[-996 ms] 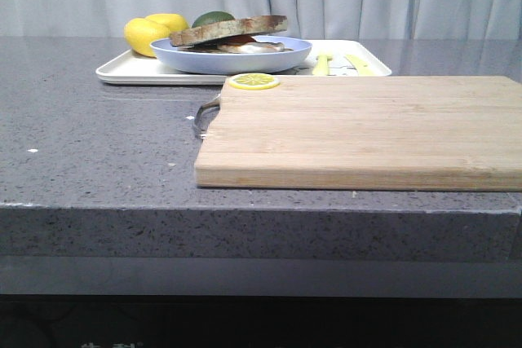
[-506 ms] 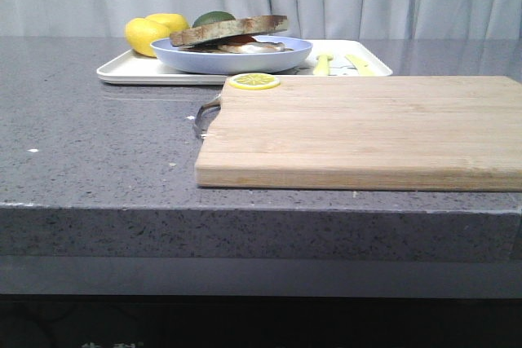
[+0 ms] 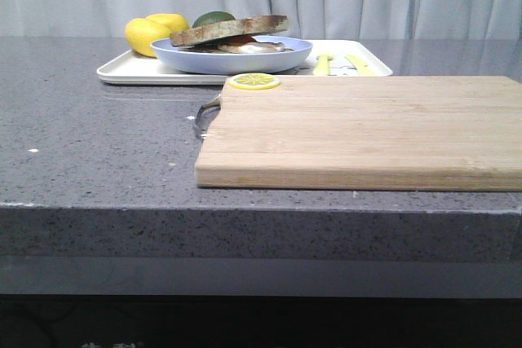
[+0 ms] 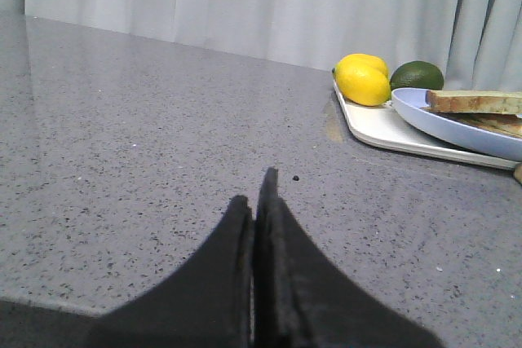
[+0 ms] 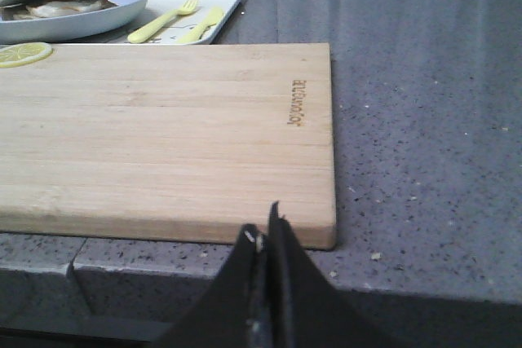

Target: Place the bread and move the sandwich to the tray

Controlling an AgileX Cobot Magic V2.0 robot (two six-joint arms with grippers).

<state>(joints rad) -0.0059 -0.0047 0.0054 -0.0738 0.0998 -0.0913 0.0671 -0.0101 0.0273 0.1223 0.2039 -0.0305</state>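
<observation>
The bread (image 3: 230, 29) lies as the top slice of the sandwich (image 3: 249, 47), with the egg's white showing under it. They rest on the round light-blue plate (image 3: 232, 59), which stands on the white tray (image 3: 130, 71) at the back of the counter. Neither gripper shows in the front view. My left gripper (image 4: 254, 189) is shut and empty, low over bare grey counter, well short of the tray (image 4: 379, 124) and the plate (image 4: 457, 124). My right gripper (image 5: 263, 230) is shut and empty at the counter's front edge, by the wooden cutting board's (image 5: 163, 128) near right corner.
Two lemons (image 3: 147, 34) and a green fruit (image 3: 214, 18) sit at the tray's left end. A yellow fork and knife (image 3: 324, 63) lie at its right end. A lemon slice (image 3: 254, 81) rests on the big cutting board's (image 3: 367, 128) far left corner.
</observation>
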